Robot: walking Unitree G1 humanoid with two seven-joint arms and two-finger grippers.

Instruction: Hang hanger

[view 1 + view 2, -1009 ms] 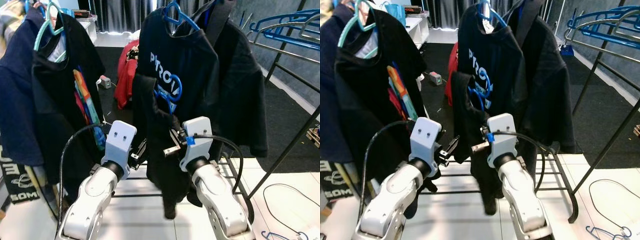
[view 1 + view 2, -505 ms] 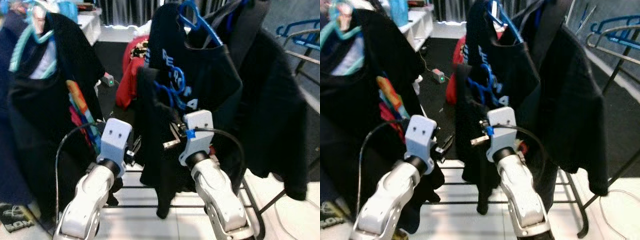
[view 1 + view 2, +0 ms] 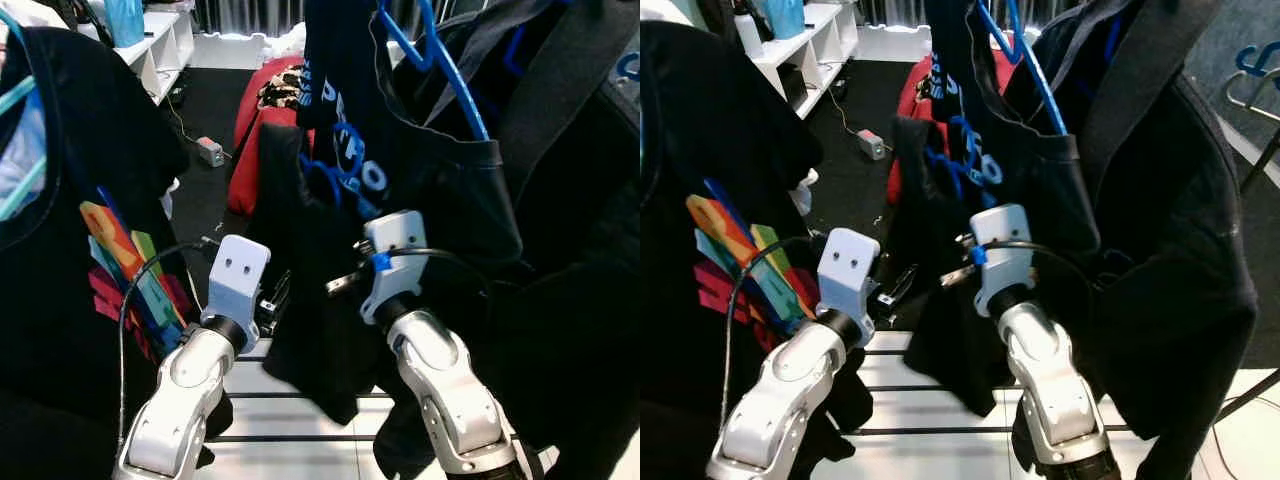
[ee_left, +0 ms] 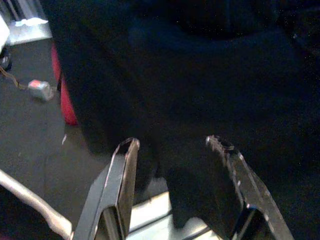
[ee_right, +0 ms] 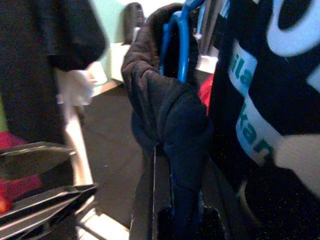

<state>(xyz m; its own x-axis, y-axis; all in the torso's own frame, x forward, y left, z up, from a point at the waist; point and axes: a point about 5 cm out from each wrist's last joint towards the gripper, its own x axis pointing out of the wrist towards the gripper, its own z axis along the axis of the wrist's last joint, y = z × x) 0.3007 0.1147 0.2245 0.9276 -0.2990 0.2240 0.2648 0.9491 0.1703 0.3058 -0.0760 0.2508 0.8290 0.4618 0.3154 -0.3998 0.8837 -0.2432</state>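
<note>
My right gripper (image 5: pixel 182 165) is shut on a blue hanger (image 5: pixel 180 45) that carries a black garment (image 5: pixel 170 110) bunched over its shoulder. In the eye views the hanger (image 3: pixel 330 185) and its garment (image 3: pixel 300 310) hang in front of me, pressed close to the clothes on the rack. The right gripper (image 3: pixel 345 283) grips it from the right side. My left gripper (image 3: pixel 272 300) is open just left of the garment. In the left wrist view its fingers (image 4: pixel 125 160) point at the dark cloth (image 4: pixel 190 90) with nothing between them.
A black printed T-shirt (image 3: pixel 400 170) on another blue hanger (image 3: pixel 445 75) hangs right behind, with more dark clothes (image 3: pixel 580 250) to the right. A black shirt with a colourful print (image 3: pixel 120 270) hangs at left. A red heap (image 3: pixel 255 130), a white shelf (image 3: pixel 150 40) and the rack's floor bars (image 3: pixel 290 395) lie beyond.
The camera has moved closer to the rack, so the hanging clothes look larger. The right gripper keeps its hold on the hanger and the left stays open beside it.
</note>
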